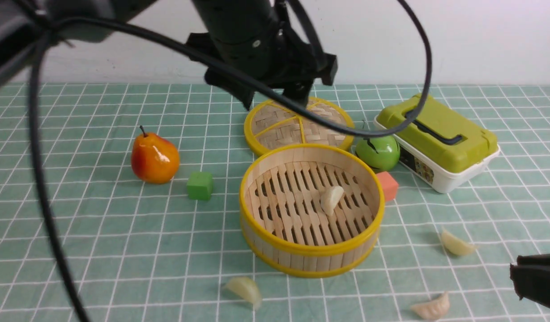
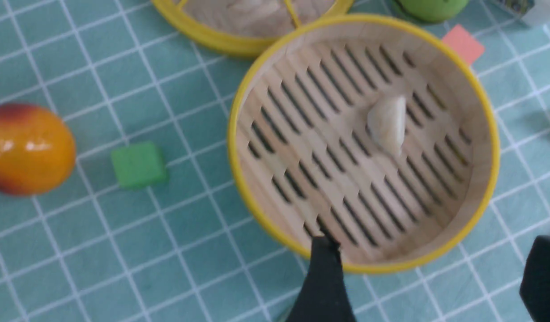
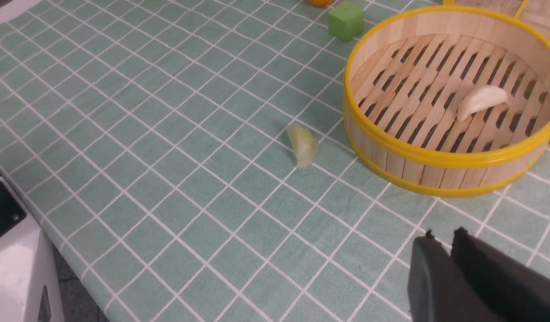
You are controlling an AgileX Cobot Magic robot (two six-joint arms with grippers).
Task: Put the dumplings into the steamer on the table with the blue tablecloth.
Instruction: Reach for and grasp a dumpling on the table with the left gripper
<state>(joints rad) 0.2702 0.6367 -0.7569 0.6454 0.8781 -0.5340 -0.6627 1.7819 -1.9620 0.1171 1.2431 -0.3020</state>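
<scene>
The steamer (image 1: pixel 301 257) stands mid-table on the blue tablecloth (image 1: pixel 100 232). One dumpling (image 1: pixel 331 199) lies on its slats. Three dumplings lie on the cloth: one in front of the steamer (image 1: pixel 245 290), one to its right (image 1: pixel 456 243), one at front right (image 1: pixel 431 307). My left gripper (image 1: pixel 275 99) is open and empty, raised above the lid behind the steamer. In the left wrist view its jaws (image 2: pixel 431 255) stand wide apart over the steamer's rim (image 2: pixel 232 134) and the dumpling (image 2: pixel 388 123) inside. My right gripper (image 1: pixel 514 273) is shut and empty at the front right, also in the right wrist view (image 3: pixel 442 232).
A flat woven lid (image 1: pixel 297 123) lies behind the steamer. A green apple (image 1: pixel 377 152), an orange-red cube (image 1: pixel 388 185) and a green-lidded box (image 1: pixel 440 138) sit to the right. A pear (image 1: pixel 154 156) and a green cube (image 1: pixel 200 185) sit left. A black cable (image 1: pixel 46 201) hangs at left.
</scene>
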